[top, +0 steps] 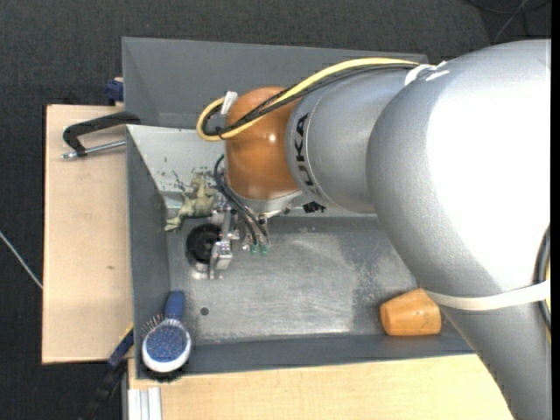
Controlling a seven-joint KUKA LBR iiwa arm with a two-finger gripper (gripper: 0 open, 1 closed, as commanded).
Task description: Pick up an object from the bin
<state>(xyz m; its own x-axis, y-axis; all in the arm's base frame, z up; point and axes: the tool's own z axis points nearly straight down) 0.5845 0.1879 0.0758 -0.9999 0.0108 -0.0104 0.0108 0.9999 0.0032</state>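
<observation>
Robot arm (420,138) of smooth, rounded silver-grey casings. A glossy domed orange cover (254,151) caps the wrist. Right of the cover, black lettering (300,151); across its top, a looping yellow cable (350,68); below it, dark wires (249,226) and a small bare-metal gripper (219,256).

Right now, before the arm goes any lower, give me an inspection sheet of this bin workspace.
Surface: grey metal bin floor, scuffed, bare through the middle.
Job's things: black round object near the left wall; pale green toy figure just behind it; orange block towards the near right corner.
Clutter: blue-handled round brush at the near left corner, by the rim.
Grippers: gripper low over the floor, right beside the black round object.
Cables: yellow cable looped over the orange wrist cover.
Surroundings: dark floor around the bin.
</observation>
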